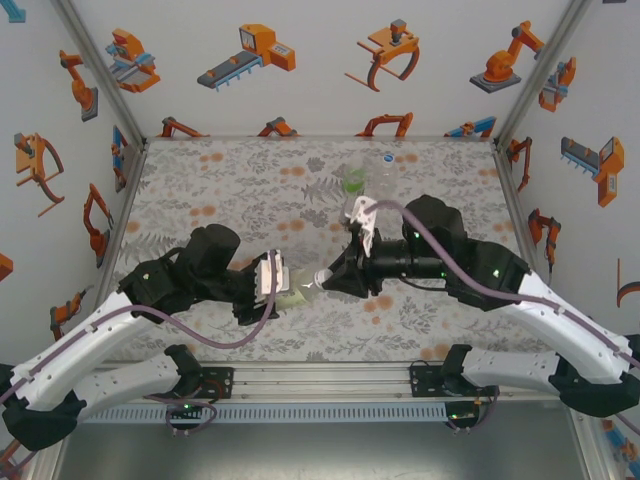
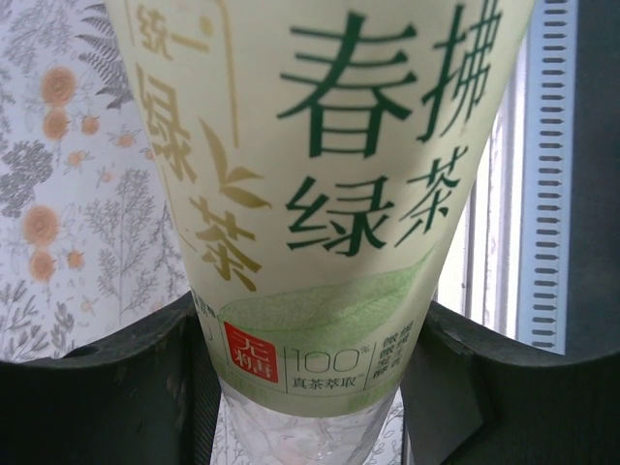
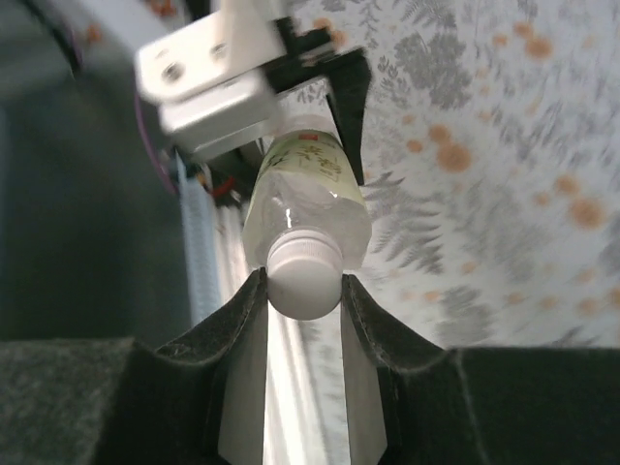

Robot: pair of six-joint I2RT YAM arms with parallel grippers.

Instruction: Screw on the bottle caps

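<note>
My left gripper (image 1: 276, 287) is shut on a bottle (image 1: 298, 293) with a pale yellow-green label, held lying sideways above the table's near middle. In the left wrist view the bottle (image 2: 329, 194) sits between the two dark fingers (image 2: 145, 387), with my left gripper (image 2: 312, 363) clamped round its lower body. A white bottle cap (image 3: 304, 276) sits on the neck of the bottle (image 3: 305, 184), and my right gripper (image 3: 302, 291) is shut on that cap from both sides. From above, my right gripper (image 1: 328, 281) meets the cap (image 1: 321, 281) at the bottle's right end.
Two more bottles stand at the back middle of the floral table (image 1: 220, 180): one with bright green liquid (image 1: 354, 182) and a colourless one (image 1: 384, 170). White walls with orange robot pictures close in the sides. A metal rail (image 1: 320, 380) runs along the near edge.
</note>
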